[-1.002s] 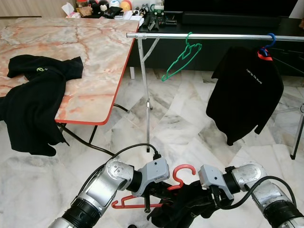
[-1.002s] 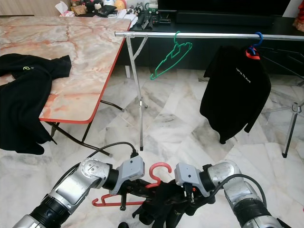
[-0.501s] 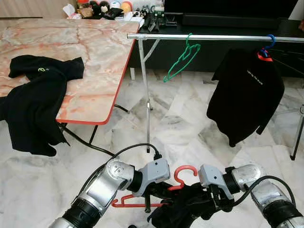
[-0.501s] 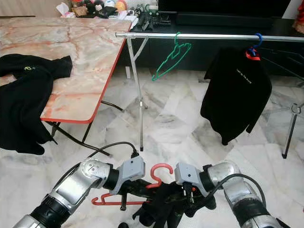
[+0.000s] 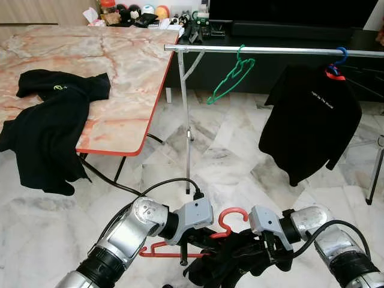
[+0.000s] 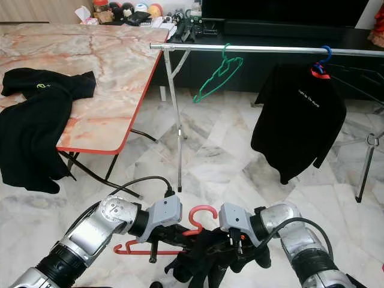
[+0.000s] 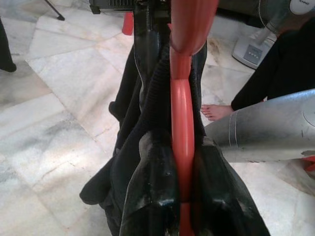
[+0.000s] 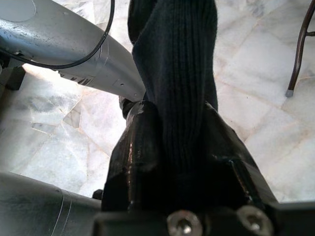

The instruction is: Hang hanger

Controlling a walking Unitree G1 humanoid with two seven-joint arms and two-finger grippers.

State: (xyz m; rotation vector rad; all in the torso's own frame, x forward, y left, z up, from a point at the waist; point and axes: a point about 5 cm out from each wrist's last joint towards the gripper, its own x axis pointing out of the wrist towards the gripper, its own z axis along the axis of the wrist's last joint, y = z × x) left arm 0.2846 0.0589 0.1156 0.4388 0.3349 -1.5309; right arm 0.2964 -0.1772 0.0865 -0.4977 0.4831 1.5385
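Pinching a smooth red hanger (image 7: 182, 142), left fingers (image 7: 147, 196); right fingers (image 8: 142, 162) clamp ribbed black cloth (image 8: 179, 98) (knit).

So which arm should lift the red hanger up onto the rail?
Probably the left. Its end effector is clamped on the red hanger itself, hook pointing up. The right end effector grips only the black garment. The rail has free space beside the green hanger.
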